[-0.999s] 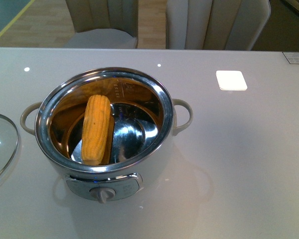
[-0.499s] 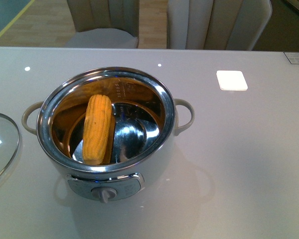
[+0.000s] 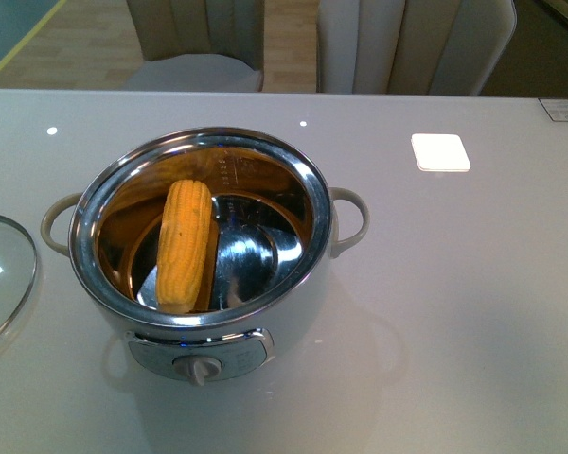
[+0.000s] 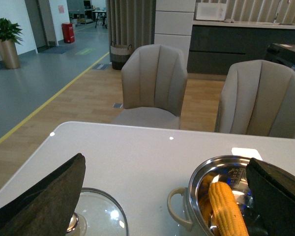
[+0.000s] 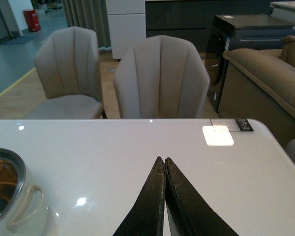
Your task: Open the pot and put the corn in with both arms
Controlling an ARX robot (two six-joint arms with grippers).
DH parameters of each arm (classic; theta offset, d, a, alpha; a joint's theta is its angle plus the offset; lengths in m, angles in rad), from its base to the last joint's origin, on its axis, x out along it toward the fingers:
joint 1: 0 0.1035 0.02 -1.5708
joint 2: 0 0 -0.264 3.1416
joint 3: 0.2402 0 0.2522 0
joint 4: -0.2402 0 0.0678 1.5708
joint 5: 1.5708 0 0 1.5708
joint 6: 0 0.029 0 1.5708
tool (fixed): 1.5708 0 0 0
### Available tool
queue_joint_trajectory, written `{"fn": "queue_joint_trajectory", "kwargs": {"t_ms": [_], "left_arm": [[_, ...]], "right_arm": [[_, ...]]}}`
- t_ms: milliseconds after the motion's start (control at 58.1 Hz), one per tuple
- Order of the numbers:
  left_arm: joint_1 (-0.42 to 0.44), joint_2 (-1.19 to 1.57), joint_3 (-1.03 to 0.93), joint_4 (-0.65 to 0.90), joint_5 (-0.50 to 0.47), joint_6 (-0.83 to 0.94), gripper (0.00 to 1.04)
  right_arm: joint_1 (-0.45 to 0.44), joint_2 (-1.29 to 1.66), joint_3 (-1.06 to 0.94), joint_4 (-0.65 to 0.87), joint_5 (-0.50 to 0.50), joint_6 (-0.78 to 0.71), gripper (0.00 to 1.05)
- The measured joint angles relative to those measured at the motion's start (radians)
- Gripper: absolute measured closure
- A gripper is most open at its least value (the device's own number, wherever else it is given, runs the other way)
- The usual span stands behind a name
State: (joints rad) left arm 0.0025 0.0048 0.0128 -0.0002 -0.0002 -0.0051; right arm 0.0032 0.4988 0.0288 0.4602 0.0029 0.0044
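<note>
The pot (image 3: 308, 203) stands open in the middle of the white table, cream body, loop handles, front knob (image 3: 198, 369). The corn (image 3: 184, 245) lies inside it, left of centre. The glass lid (image 3: 0, 274) lies on the table left of the pot. In the left wrist view my left gripper (image 4: 164, 169) is open and empty, its jaws wide apart, raised above the lid (image 4: 96, 216) and the pot (image 4: 199, 182) with the corn (image 4: 226, 206). In the right wrist view my right gripper (image 5: 164, 160) is shut and empty above the bare table, right of the pot handle (image 5: 27, 206). No arm shows in the front view.
A white square patch (image 3: 440, 151) lies on the table behind and right of the pot. Two beige chairs (image 3: 194, 38) stand behind the table's far edge. A brown sofa (image 5: 265, 73) shows at the right in the right wrist view.
</note>
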Motion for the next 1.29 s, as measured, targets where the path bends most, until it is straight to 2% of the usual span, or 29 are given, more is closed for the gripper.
{"fn": "queue_joint_trajectory", "kwargs": {"t_ms": [103,758,810,844,1102,1154,1292], "left_arm": [[0.0,0.0,0.0,0.0,0.0,0.0,0.07],[0.0,0.0,0.0,0.0,0.0,0.0,0.07],[0.0,0.0,0.0,0.0,0.0,0.0,0.07],[0.0,0.0,0.0,0.0,0.0,0.0,0.07],[0.0,0.0,0.0,0.0,0.0,0.0,0.07],[0.0,0.0,0.0,0.0,0.0,0.0,0.07],[0.0,0.0,0.0,0.0,0.0,0.0,0.07]], "right_arm": [[0.0,-0.032,-0.011,0.002,-0.003,-0.001,1.03],[0.0,-0.32,-0.011,-0.282,-0.003,0.0,1.03],[0.0,-0.42,-0.011,-0.414,-0.003,0.0,1.03],[0.0,-0.464,-0.011,-0.447,-0.002,-0.001,1.03],[0.0,-0.492,-0.011,-0.459,-0.001,-0.001,1.03],[0.0,-0.492,-0.011,-0.459,-0.001,-0.002,0.97],[0.0,-0.493,-0.011,-0.459,-0.001,-0.002,0.73]]}}
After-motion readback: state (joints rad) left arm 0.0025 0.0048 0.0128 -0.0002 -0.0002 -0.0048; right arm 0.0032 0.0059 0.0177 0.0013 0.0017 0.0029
